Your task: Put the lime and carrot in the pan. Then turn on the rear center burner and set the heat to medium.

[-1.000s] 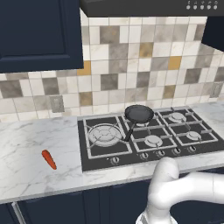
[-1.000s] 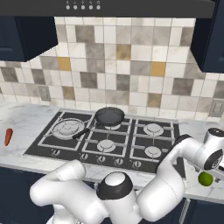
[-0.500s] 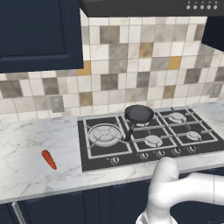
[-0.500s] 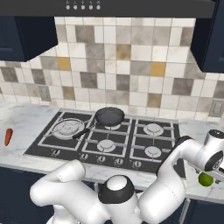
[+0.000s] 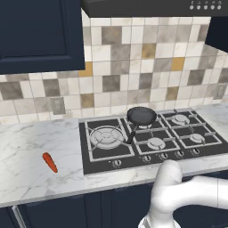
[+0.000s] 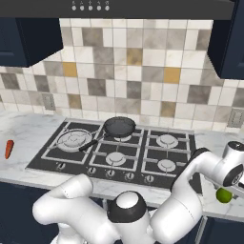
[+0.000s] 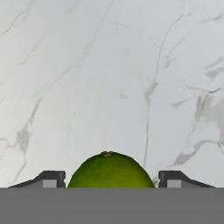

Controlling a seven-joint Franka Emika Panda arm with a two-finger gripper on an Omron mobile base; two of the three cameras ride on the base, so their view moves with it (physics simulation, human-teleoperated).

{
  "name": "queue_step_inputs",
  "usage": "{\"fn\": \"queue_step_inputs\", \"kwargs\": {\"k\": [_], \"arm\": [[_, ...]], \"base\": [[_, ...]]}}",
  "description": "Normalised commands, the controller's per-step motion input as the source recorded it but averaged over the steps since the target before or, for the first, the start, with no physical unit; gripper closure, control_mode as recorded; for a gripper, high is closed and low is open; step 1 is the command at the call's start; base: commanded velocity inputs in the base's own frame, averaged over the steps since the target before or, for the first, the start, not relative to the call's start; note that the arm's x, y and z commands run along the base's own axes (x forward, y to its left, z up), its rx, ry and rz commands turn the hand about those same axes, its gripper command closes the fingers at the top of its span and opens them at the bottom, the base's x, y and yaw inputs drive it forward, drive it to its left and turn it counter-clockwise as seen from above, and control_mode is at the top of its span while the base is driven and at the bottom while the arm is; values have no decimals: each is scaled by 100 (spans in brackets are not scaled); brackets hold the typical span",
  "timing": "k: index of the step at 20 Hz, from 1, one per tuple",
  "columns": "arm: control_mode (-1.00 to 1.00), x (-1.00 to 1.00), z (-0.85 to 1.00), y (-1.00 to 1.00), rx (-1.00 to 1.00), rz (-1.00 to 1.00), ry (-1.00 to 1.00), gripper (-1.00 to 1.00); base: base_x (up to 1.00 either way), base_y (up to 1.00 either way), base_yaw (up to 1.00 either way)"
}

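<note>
We see the lime [image 7: 110, 169] lying on the white marble counter [image 7: 109, 78], right of the black cooktop [image 6: 119, 152] and close to the counter's front edge; in the right base view it shows as a yellow-green ball [image 6: 224, 195] just below the robot's wrist. In the hand view the gripper [image 7: 111, 179] stands down over it, one dark fingertip [image 7: 49, 179] on each side of the fruit. A thin gap shows between each tip and the lime's skin, so we read the jaws as partly open and straddling the lime, and we cannot tell that they have hold of it.

The pan [image 5: 141, 116] sits on the grates at the rear middle of the cooktop, its long handle running toward the front left. The rear center burner lies partly under it and we can make out only its front part. The carrot [image 5: 50, 162] lies on the counter left of the cooktop, well apart from it, nearer the front edge than the tiled wall [image 5: 133, 80]. We see it also at the left edge of the right base view [image 6: 8, 148].
</note>
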Motion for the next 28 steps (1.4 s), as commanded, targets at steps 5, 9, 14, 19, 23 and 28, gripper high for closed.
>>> {"fn": "queue_step_inputs", "kwargs": {"k": [5,9,14,19,23,28], "arm": [[-100,0,0,0,0,0,0,100],[-100,-15,3,5,0,0,-7,100],[-100,-46,38,34,2,9,-8,100],[-100,-21,49,79,0,11,-15,100],[-100,-6,42,100,0,9,-16,100],[-100,-1,47,100,0,6,-11,100]], "base": [[0,0,0],[0,0,0],[0,0,0],[0,0,0],[0,0,0],[0,0,0]]}}
